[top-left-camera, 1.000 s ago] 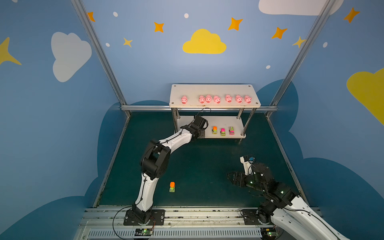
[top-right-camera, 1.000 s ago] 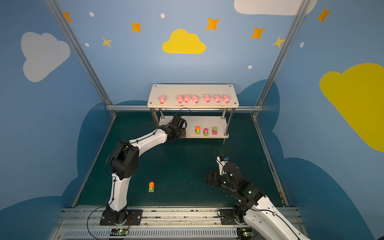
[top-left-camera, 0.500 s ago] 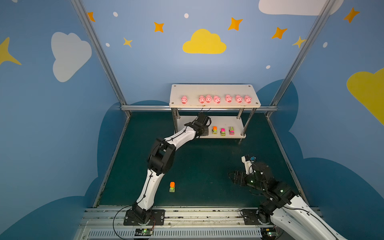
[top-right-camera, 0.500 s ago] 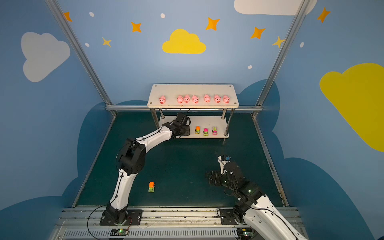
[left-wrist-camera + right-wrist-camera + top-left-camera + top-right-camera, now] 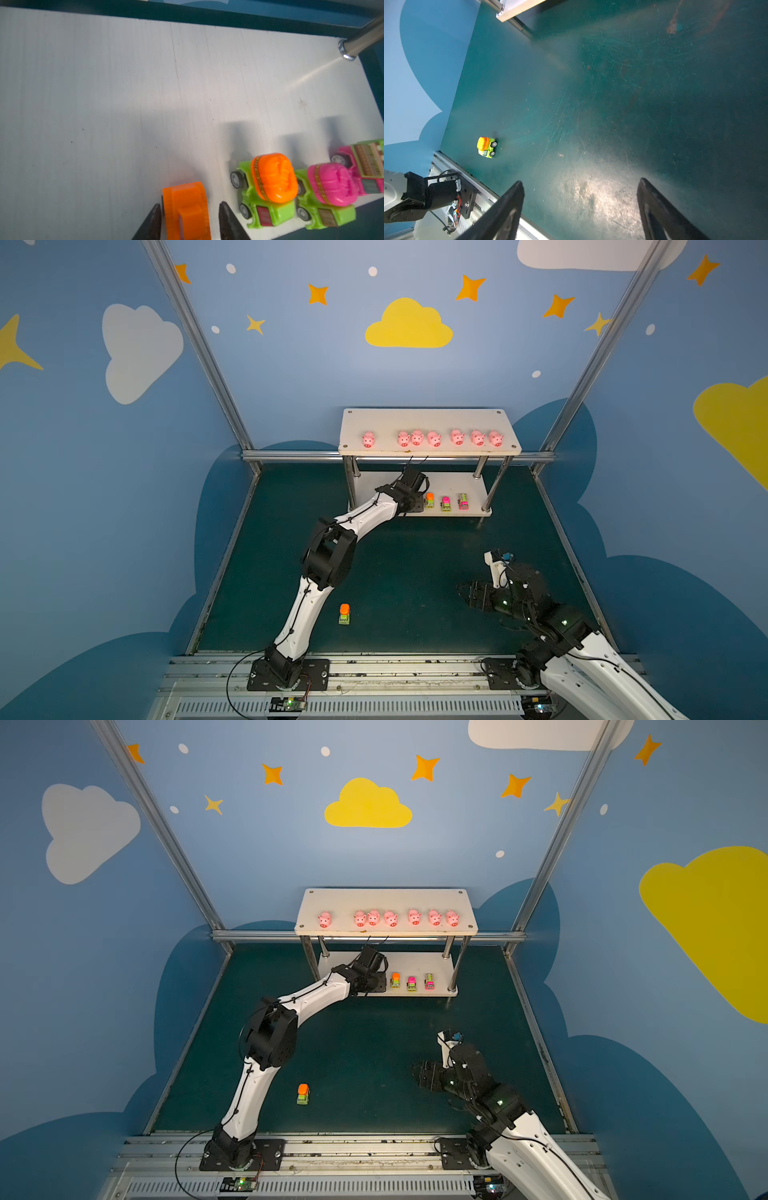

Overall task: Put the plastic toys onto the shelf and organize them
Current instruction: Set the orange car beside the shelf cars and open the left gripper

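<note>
Counts out as seven pink pigs (image 5: 434, 438) in a row on the top board (image 5: 428, 419) of the shelf (image 5: 386, 898), four little cars (image 5: 270, 180) on the bottom board (image 5: 104, 83), and one more car (image 5: 344, 614) alone down on the bench (image 5: 415, 572). Has the left fingers (image 5: 226, 220) a bit apart now, not shut like a second ago, one on each side of the orange car (image 5: 185, 209) standing on the bottom board. Holds the right fingers (image 5: 508, 207) wide apart over the bench, nothing between.
</note>
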Available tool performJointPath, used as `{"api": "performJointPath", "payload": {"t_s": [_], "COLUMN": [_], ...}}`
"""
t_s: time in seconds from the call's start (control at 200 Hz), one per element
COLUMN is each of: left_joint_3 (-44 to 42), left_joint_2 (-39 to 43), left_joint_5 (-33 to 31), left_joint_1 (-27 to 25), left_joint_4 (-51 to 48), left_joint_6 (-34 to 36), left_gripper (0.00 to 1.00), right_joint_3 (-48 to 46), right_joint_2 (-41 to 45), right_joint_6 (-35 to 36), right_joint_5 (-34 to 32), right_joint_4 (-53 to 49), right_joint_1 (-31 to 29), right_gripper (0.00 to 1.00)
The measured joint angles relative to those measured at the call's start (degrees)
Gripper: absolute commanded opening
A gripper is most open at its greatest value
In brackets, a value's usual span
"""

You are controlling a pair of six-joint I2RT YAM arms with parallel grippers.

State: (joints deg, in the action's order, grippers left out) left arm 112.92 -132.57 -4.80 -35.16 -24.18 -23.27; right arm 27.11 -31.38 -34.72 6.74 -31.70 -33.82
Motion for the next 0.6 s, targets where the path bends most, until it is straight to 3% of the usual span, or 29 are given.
{"api": "performJointPath", "payload": {"t_s": [0.596], "left_joint_3": [-1.8], "left_joint_2": [2.0], "left_joint_5": [-2.2], "left_joint_1": [-0.8], "left_joint_4": [-1.8], "left_joint_6": [0.5], "left_gripper": [0.66], "right_joint_3": [0.0], "right_joint_2": [1.4], "right_joint_6": [-0.1], "right_joint_5": [0.4], "right_joint_4": [-1.6], "right_joint_1": [0.5], "right_gripper": [0.84]}}
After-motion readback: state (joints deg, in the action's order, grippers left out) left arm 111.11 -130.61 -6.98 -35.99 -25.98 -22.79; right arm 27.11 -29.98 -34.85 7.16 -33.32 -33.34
